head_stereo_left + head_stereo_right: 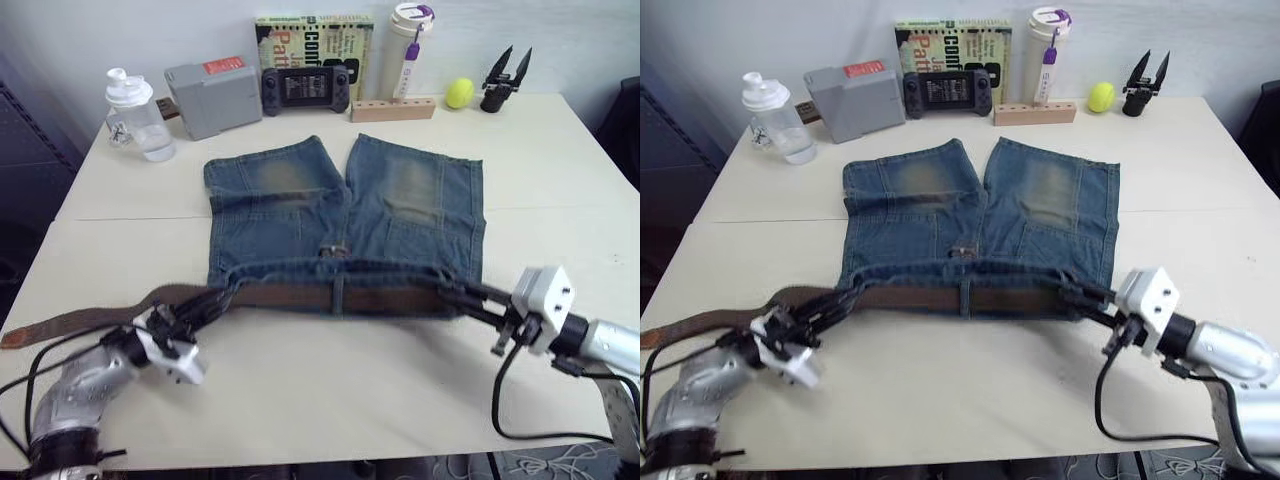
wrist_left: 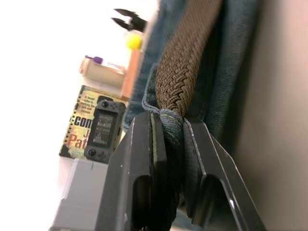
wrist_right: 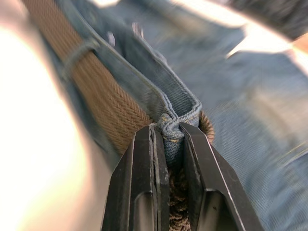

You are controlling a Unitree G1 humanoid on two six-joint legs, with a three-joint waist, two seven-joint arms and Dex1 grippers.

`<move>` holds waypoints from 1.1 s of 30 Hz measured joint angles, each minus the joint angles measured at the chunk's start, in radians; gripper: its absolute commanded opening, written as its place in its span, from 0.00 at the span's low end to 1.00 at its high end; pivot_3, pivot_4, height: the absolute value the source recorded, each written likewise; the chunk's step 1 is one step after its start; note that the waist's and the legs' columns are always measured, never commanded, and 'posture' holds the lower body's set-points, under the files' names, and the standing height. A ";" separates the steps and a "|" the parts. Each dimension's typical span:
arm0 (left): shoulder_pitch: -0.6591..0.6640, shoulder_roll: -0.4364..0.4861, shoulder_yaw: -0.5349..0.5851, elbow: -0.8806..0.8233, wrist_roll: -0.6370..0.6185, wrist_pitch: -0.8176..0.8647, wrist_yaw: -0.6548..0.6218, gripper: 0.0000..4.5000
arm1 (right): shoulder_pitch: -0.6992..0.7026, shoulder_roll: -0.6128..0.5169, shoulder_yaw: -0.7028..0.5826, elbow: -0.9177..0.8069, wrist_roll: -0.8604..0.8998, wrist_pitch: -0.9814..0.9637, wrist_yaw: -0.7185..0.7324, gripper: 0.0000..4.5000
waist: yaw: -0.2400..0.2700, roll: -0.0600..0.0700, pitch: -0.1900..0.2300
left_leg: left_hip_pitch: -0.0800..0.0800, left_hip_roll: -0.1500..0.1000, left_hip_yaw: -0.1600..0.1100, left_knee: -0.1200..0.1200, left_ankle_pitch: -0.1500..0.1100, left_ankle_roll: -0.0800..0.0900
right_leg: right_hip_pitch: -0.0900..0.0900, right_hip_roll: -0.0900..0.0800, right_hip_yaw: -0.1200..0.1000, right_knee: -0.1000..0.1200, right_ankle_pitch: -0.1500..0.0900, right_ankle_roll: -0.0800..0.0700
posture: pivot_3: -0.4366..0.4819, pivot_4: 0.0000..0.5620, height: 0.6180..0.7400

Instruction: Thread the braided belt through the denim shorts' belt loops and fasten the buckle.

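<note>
Between the two claws, the faded blue denim shorts [image 1: 340,215] are lying with only their legs on the cream worktop [image 1: 330,390], pointing away, with the waistband held up off it and stretching from one claw across to the other. The dark-brown braided belt [image 1: 300,297] is running along that waistband, so its long axis is lying on the line joining the claws, and it is passing under a short upright blue denim belt loop [image 1: 338,294] near the middle. The left claw [image 1: 205,305] is pinching the waistband corner with the woven strap caught between its fingers [image 2: 144,159], as the left wrist view is showing. The right claw [image 1: 462,294] is clamping the opposite corner the same way, a fold of denim and braided strap bunching between its fingers [image 3: 147,163]. Beyond the left claw, on its outer side, the plain brown leather tip [image 1: 30,333] is trailing loose over the worktop, well past the shorts' edge. The small silver-grey metal buckle is showing near the middle of the waistband. Fastening looks to depend on bringing the free tip round to the buckle, so the left arm, nearer the tail, seems best placed. The belt is looking limp and flexible, likely to sag or slide back through the loops if released.
</note>
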 measured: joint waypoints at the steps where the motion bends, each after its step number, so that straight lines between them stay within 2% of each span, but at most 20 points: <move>1: 0.007 0.004 0.003 -0.001 0.046 -0.016 0.043 0.27 | 0.013 -0.019 0.011 0.000 -0.006 0.005 0.009 0.03 | 0.002 0.000 0.000 | 0.002 0.002 -0.002 0.000 -0.001 0.001 | 0.001 0.000 0.000 0.000 0.000 0.000 | 0.48 0.27 0.88; 2: 0.012 0.014 0.003 0.000 0.096 -0.022 0.086 0.32 | 0.017 -0.037 0.023 0.001 -0.005 0.024 0.014 0.03 | 0.005 -0.001 0.000 | 0.006 0.004 -0.006 -0.001 -0.002 0.002 | 0.003 -0.001 0.001 0.000 0.000 0.000 | 0.48 0.27 0.88; 7: 0.026 0.085 -0.009 0.027 0.229 -0.003 0.260 0.79 | 0.020 -0.109 0.025 0.010 0.003 0.092 0.035 0.03 | 0.014 -0.001 0.000 | 0.008 0.002 -0.004 -0.001 -0.004 0.006 | 0.004 -0.007 0.000 0.001 0.000 0.001 | 0.48 0.27 0.88; 9: 0.028 0.113 -0.033 0.027 0.252 -0.001 0.335 0.99 | 0.027 -0.133 0.026 0.022 -0.009 0.075 0.049 0.26 | 0.016 -0.001 -0.001 | 0.008 0.000 -0.005 -0.001 -0.004 0.007 | 0.006 -0.009 -0.001 0.001 0.001 0.002 | 0.48 0.27 0.88; 10: 0.033 0.132 -0.044 0.026 0.259 -0.003 0.365 1.00 | 0.034 -0.146 0.026 0.032 -0.023 0.065 0.057 0.33 | 0.015 -0.001 -0.001 | 0.010 0.000 -0.004 -0.001 -0.005 0.008 | 0.007 -0.009 -0.001 0.000 0.001 0.003 | 0.48 0.27 0.88; 16: 0.111 0.259 -0.104 0.034 0.243 -0.010 0.453 1.00 | 0.098 -0.198 0.020 0.032 -0.036 0.059 0.101 0.98 | -0.001 0.003 -0.003 | 0.014 0.002 -0.001 -0.005 -0.005 0.008 | 0.007 -0.009 -0.001 -0.001 0.001 0.002 | 0.48 0.27 0.88; 21: 0.182 0.371 -0.171 0.025 0.119 -0.007 0.414 1.00 | 0.114 -0.232 0.001 -0.001 0.000 0.122 0.126 0.98 | -0.012 0.004 -0.004 | 0.015 0.001 -0.001 -0.007 -0.005 0.008 | 0.007 -0.010 -0.001 -0.002 0.001 0.002 | 0.48 0.27 0.88; 25: 0.189 0.444 -0.216 0.007 0.012 0.025 0.348 1.00 | 0.053 -0.238 -0.022 0.003 0.083 0.220 0.137 0.98 | -0.012 0.003 -0.003 | 0.013 0.001 0.000 -0.006 -0.005 0.008 | 0.006 -0.010 -0.001 -0.002 0.001 0.002 | 0.48 0.27 0.88; 29: 0.182 0.544 -0.272 -0.052 -0.200 0.116 0.239 1.00 | -0.056 -0.260 -0.083 0.005 0.229 0.351 0.146 0.98 | -0.010 0.003 -0.002 | 0.013 0.002 -0.001 -0.005 -0.006 0.008 | 0.006 -0.010 -0.001 -0.001 0.001 0.002 | 0.48 0.27 0.88; 32: 0.208 0.673 -0.361 -0.109 -0.399 0.222 0.086 1.00 | -0.107 -0.288 -0.111 0.026 0.333 0.447 0.171 0.98 | -0.011 0.002 -0.001 | 0.012 0.001 -0.002 -0.005 -0.006 0.008 | 0.006 -0.010 -0.002 -0.001 0.001 0.002 | 0.48 0.27 0.88; 33: 0.227 0.730 -0.387 -0.150 -0.524 0.301 -0.004 1.00 | -0.136 -0.303 -0.132 0.050 0.386 0.500 0.186 0.98 | -0.012 0.003 0.000 | 0.012 0.001 -0.001 -0.004 -0.006 0.008 | 0.006 -0.010 -0.002 -0.001 0.001 0.002 | 0.48 0.27 0.88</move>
